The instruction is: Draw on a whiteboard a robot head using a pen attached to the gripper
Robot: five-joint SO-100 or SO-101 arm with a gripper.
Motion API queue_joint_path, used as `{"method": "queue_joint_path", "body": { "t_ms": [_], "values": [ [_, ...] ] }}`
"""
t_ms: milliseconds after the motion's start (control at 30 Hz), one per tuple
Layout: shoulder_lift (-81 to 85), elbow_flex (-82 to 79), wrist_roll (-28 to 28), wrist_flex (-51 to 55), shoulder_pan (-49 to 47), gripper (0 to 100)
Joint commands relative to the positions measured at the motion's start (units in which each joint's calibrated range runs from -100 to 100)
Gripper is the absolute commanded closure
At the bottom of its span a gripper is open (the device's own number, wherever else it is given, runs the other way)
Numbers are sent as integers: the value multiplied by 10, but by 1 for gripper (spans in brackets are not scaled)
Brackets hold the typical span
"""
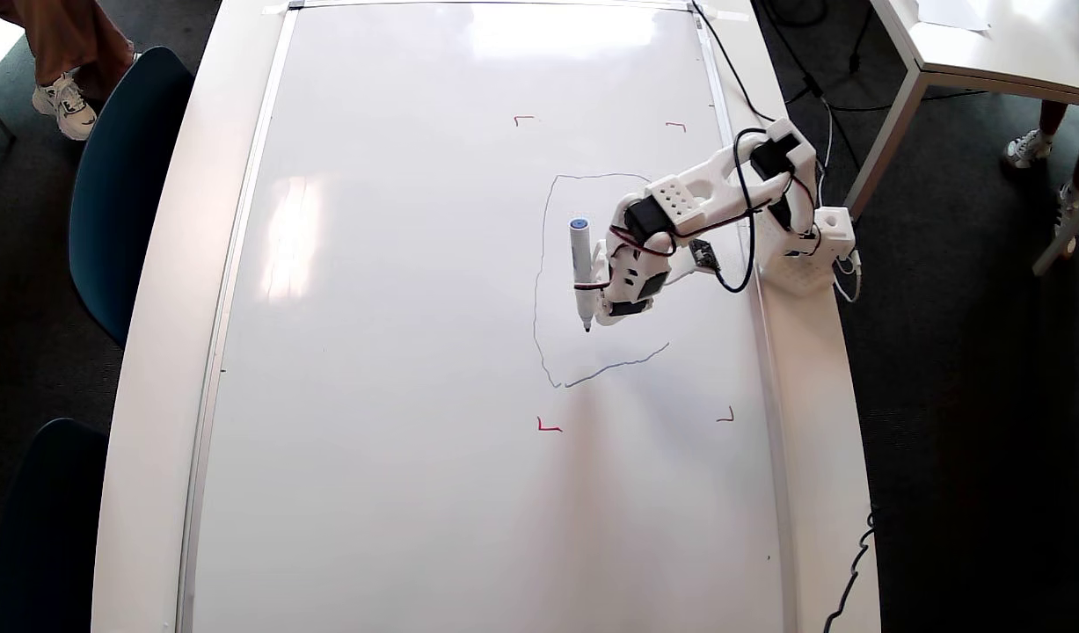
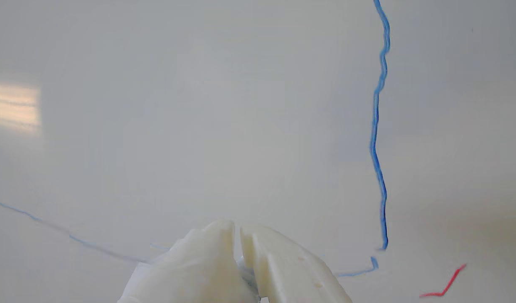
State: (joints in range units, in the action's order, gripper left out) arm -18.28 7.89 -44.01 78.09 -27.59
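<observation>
Overhead view, left to right: mostly bare whiteboard [image 1: 398,352], then robot head [image 1: 539,290] outline, only partly drawn: top edge, long left side, a slanted bottom stroke running out to the right; right side not visible, hidden by the arm or not yet drawn, couldn't tell. No inner squares seen. Pen [image 1: 581,272] sat just inside the left stroke, long axis roughly parallel to that stroke, blue cap toward the top of frame, dark tip toward the bottom, strapped alongside the gripper [image 1: 611,309] on its left flank rather than pinched between the fingers. Tip at or just above the board, contact not resolvable. Tip well above the bottom stroke, just right of the left one. Wrist view: fingers [image 2: 215,252] nearly together, only a narrow slit between, nothing held in them; pen not in that view. Blue line [image 2: 377,126] ran vertically to the right of the fingers, faint second stroke off to lower left, red corner mark [image 2: 445,286] at far lower right. Likely next: interior features, so travel from the tip goes rightward into the open area of the outline, under the arm.
</observation>
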Motion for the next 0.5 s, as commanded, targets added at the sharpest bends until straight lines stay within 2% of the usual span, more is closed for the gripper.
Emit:
{"method": "queue_joint_path", "body": {
  "t_ms": [0, 467],
  "values": [
    [34, -25, -4, -59, 4, 99],
    [-7, -32, -2, -109, 4, 99]
  ]
}}
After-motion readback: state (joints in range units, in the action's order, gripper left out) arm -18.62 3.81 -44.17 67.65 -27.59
